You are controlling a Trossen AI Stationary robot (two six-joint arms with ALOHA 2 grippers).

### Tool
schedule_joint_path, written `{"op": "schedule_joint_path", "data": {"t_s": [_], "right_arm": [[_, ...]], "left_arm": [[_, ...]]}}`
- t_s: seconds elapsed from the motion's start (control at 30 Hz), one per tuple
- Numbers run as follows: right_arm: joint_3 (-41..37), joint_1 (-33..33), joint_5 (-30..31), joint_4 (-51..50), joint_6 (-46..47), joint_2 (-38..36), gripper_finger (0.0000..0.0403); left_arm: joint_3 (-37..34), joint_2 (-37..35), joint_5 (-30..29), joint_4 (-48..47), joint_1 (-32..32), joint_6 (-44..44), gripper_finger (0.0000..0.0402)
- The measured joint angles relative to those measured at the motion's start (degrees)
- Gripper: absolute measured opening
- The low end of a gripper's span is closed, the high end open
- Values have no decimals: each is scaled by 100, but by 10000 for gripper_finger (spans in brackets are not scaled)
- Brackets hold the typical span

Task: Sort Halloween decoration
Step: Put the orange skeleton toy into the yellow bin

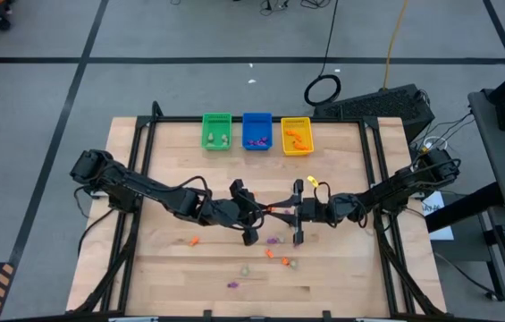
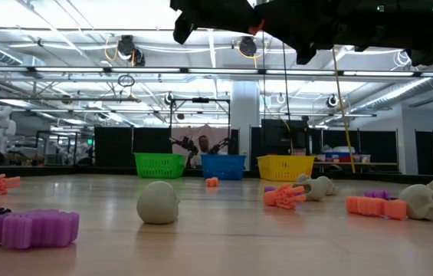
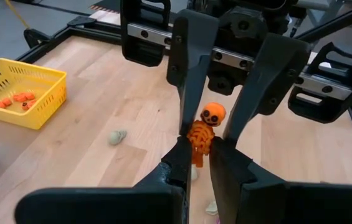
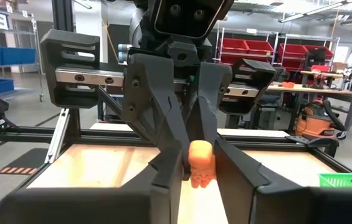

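The tabletop (image 1: 172, 268) was a pale wooden slab, and both dark arms reached in over its middle, meeting nose to nose above it. Along the far edge stood three small bins in a row: a green bin (image 1: 216, 131), a blue bin (image 1: 256, 131) and a yellow bin (image 1: 296, 136), each already holding a few pieces. The left gripper (image 1: 250, 217) came in from the left and the right gripper (image 1: 298, 215) from the right, with only a short gap between them.

Judging by that pose, the step in hand was a hand-over in mid-air. In the left wrist view the left gripper's fingers (image 3: 182, 165) were closed on the lower end of an orange skeleton figure (image 3: 204, 129), while the right gripper's fingers (image 3: 191, 68) flanked its upper part, narrowing but apparently not yet pressing on it. The next move would call for the right fingers to seat firmly on the figure before the left let go, and then a carry to the yellow bin, where other orange pieces lay.

The figure was tiny, bright orange, with a round head bearing dark eye spots and a ribbed body; it hung clear of the tabletop between the two grippers. The rest of the Halloween decoration (image 1: 274, 258) lay scattered on the near half of the tabletop: orange, purple and pale skull-like trinkets, mostly apart from one another.
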Motion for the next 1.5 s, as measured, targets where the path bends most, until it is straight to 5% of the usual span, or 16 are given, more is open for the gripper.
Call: {"op": "schedule_joint_path", "data": {"t_s": [1.23,1.5], "right_arm": [[0,-2,18,94,43,-4,106],[0,0,9,53,68,-4,58]], "left_arm": [[2,0,140,0,0,13,41],[2,0,137,-4,0,31,41]]}}
